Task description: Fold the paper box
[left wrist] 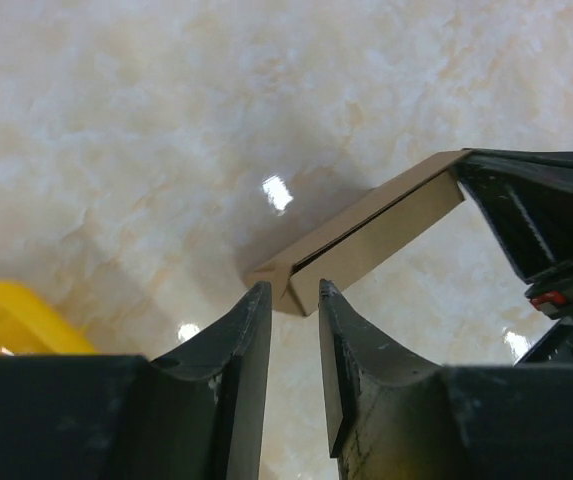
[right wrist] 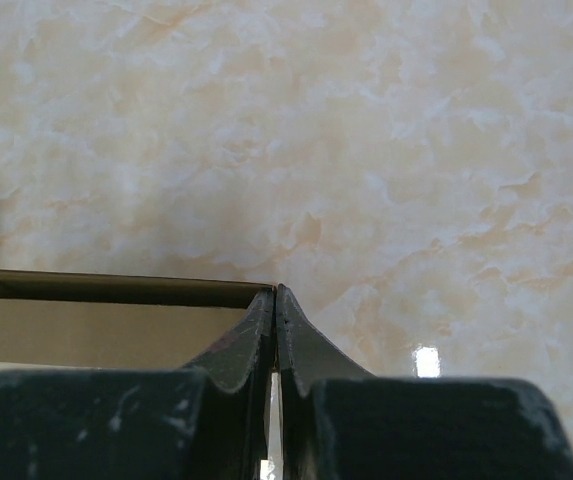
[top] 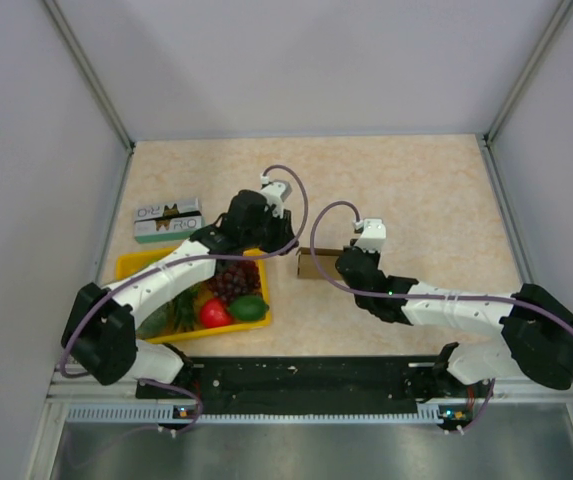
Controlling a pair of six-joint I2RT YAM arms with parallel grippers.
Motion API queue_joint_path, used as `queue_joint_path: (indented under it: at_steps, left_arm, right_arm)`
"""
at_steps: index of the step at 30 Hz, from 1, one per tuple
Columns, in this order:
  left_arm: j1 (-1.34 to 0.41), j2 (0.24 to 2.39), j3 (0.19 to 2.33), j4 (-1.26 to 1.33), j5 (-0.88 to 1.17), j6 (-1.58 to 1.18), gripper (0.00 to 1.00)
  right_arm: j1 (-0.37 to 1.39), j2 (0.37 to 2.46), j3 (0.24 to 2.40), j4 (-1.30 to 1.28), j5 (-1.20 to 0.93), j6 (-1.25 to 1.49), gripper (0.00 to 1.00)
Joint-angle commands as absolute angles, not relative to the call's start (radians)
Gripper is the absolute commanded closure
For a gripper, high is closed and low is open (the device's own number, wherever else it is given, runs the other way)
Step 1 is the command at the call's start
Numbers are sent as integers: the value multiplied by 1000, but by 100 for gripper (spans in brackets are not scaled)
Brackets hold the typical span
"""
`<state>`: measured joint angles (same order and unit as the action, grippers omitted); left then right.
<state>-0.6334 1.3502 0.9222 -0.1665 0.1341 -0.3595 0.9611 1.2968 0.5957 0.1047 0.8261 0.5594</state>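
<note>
Paper box [left wrist: 381, 240], edge in clamped right hand [right wrist: 275, 292], corner just beyond parted left hand [left wrist: 293, 290].

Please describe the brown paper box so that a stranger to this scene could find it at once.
On the beige marbled table, find the yellow plastic tray of fruit at the near left. Just right of it, near the table's middle, sits a small brown cardboard box. Unlike the green-and-white printed carton behind the tray, it is plain and unprinted.
</note>
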Motion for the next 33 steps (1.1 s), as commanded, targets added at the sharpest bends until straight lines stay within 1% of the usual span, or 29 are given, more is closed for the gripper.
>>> queue_joint_path:
  at_steps: [1, 2, 4, 5, 6, 8, 16, 19, 21, 23, 27, 30, 33]
  left_arm:
    - [-632, 1443, 1072, -267, 337, -183, 69]
    - [-634, 1459, 1078, -265, 350, -178, 67]
    - [-634, 1466, 1074, -238, 356, -192, 67]
    - [-635, 1471, 1071, -233, 353, -192, 68]
    - [-637, 1474, 1069, -233, 341, -196, 71]
    - [-644, 1477, 1069, -233, 307, -190, 72]
    - [-653, 1488, 1060, -259, 253, -163, 69]
    - [-652, 1482, 1035, -221, 247, -196, 69]
    - [-647, 1459, 1000, -189, 244, -234, 65]
    - [-632, 1415, 970, -125, 245, -276, 57]
    - [-612, 1342, 870, -11, 265, -330, 53]
    - [-611, 1327, 848, 32, 279, -330, 53]
    - [-611, 1339, 864, 23, 301, -314, 58]
  right_arm:
    - [971, 1284, 594, 91, 816, 551, 100]
    - [969, 1285, 595, 91, 816, 551, 100]
    - [973, 1287, 597, 89, 816, 554, 100]
    - [971, 1287, 597, 89, 818, 554, 100]
    - [971, 1289, 598, 89, 819, 555, 100]
    - [969, 1289, 601, 86, 812, 555, 100]
    - [931, 1304, 617, 81, 693, 542, 100]
    - [917, 1293, 621, 74, 661, 537, 100]
    - [904, 1281, 626, 45, 646, 545, 100]
    - [891, 1269, 624, 38, 623, 542, 100]
    - [868, 1243, 612, 40, 580, 523, 100]
    - [862, 1238, 611, 52, 565, 505, 100]
    - [859, 1244, 615, 54, 554, 503, 100]
